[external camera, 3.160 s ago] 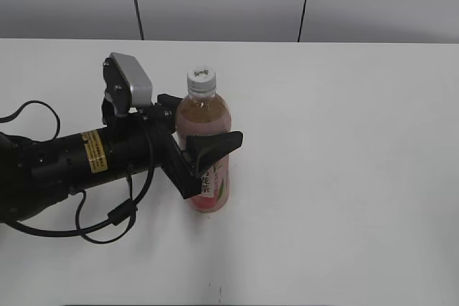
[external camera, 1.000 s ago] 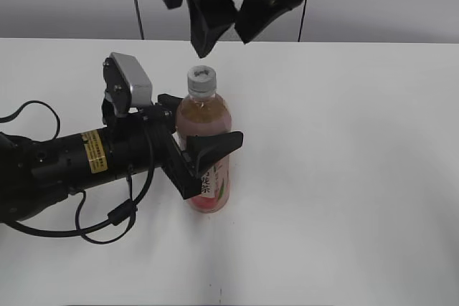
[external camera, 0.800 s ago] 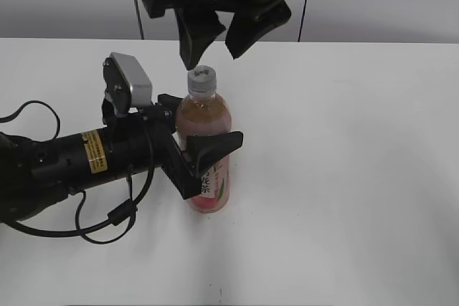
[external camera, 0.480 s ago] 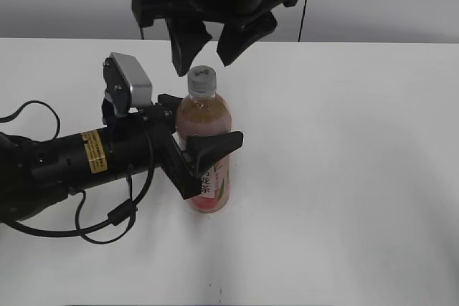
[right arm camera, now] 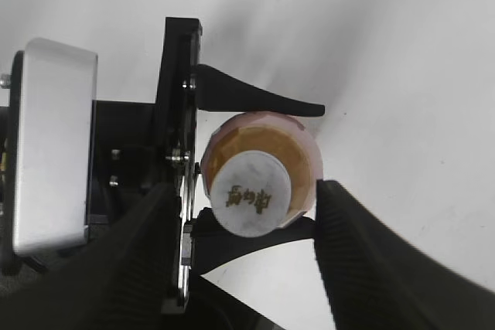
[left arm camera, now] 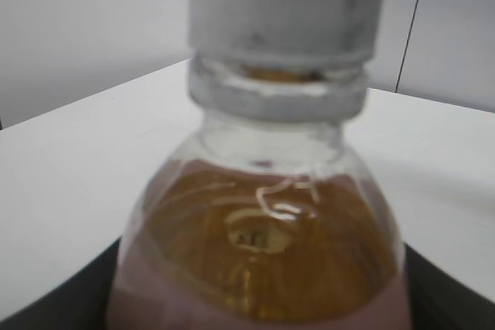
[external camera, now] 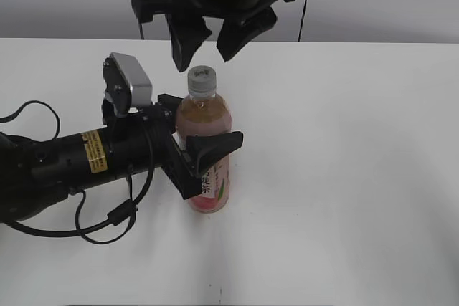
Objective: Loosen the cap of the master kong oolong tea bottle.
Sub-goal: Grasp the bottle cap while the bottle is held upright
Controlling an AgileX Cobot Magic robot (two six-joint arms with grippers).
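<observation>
The master kong oolong tea bottle (external camera: 204,116) stands upright on the white table, amber tea showing above its pink label. My left gripper (external camera: 203,132) reaches in from the left and is shut on the bottle's body, one black finger on each side. The left wrist view looks up at the bottle (left arm camera: 263,245) and its white cap (left arm camera: 286,9). The cap (external camera: 201,79) has dark markings on its top. My right gripper (external camera: 202,56) hangs just above it, open and pointing down. From above, its fingers (right arm camera: 363,260) flank the cap (right arm camera: 251,197) without touching it.
The white table (external camera: 344,177) stretches to the right and front of the bottle. A grey wall with dark seams rises behind. The left arm and its cables (external camera: 107,220) lie across the table's left side. The silver left wrist camera housing (right arm camera: 54,144) sits beside the bottle.
My right gripper has come down and leftwards from the top of the view until its open fingers hang just above the cap. The left gripper and the bottle have stayed still.
</observation>
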